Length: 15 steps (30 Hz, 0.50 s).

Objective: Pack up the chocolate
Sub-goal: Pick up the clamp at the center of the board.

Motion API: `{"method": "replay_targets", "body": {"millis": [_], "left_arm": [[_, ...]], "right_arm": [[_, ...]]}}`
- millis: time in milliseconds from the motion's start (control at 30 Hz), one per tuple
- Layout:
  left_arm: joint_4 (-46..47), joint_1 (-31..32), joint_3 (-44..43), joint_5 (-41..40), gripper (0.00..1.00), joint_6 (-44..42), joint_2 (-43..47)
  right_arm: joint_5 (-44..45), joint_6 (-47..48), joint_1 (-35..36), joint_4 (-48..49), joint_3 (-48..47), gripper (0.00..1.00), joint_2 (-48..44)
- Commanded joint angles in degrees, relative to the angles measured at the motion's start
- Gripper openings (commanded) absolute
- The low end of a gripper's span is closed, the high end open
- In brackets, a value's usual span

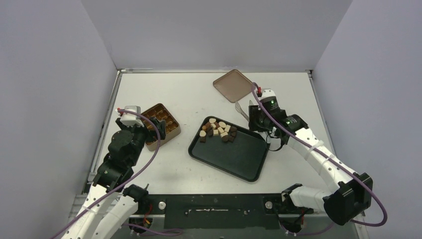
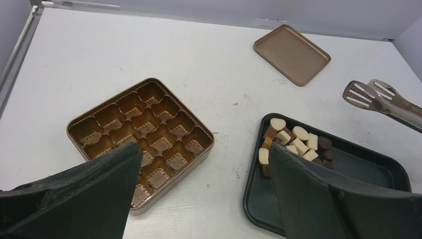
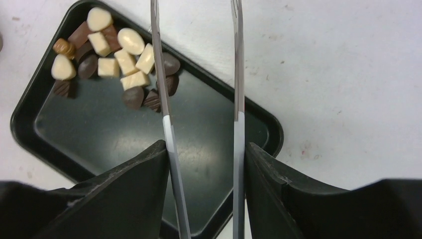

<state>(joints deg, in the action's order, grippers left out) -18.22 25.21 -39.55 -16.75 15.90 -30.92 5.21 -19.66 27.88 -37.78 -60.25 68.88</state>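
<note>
Top and wrist views of a two-arm packing station. The chocolate (image 3: 114, 55), a loose cluster of cream-white and dark brown pieces with one caramel-coloured piece at its edge, lies in the far corner of a black tray (image 1: 244, 154) at the middle of the white table (image 1: 199, 94). No piece is lifted or gripped. Left of the tray, well apart from it, sits a square gold-brown tin (image 2: 149, 124) divided into a grid of ribbed cups, the visible cups showing bare floors. Its flat brown lid (image 1: 234, 85) rests on the table beyond the tray, near the back wall. The right gripper (image 3: 204, 149) hovers over the tray's right end and clasps a pair of metal tongs (image 3: 238, 99), one finger pressed against the outside of each arm. The two arms run forward roughly parallel with a clear gap between them, and in the left wrist view the slotted tips hang over bare table just beyond the tray, holding nothing. The left gripper (image 2: 201, 149) hangs above the near side of the tin with its fingers spread wide and nothing between them (the lowest cups of the tin are hidden behind its left finger).
</note>
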Motion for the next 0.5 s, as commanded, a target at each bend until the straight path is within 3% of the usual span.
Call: {"method": "replay_targets", "body": {"millis": [0, 167, 467], "left_arm": [[2.57, 0.39, 0.08, -0.38, 0.97, -0.61, -0.17], [2.41, 0.36, 0.15, -0.30, 0.97, -0.70, -0.11], [2.31, 0.36, 0.06, -0.39, 0.97, -0.74, -0.19]], "right_arm": [[-5.59, 1.67, 1.85, -2.98, -2.72, 0.41, -3.27], [-12.25, 3.99, 3.27, -4.22, -1.65, 0.40, -5.07], [-11.27, 3.66, 5.50, -5.87, 0.63, 0.30, -5.41]]}}
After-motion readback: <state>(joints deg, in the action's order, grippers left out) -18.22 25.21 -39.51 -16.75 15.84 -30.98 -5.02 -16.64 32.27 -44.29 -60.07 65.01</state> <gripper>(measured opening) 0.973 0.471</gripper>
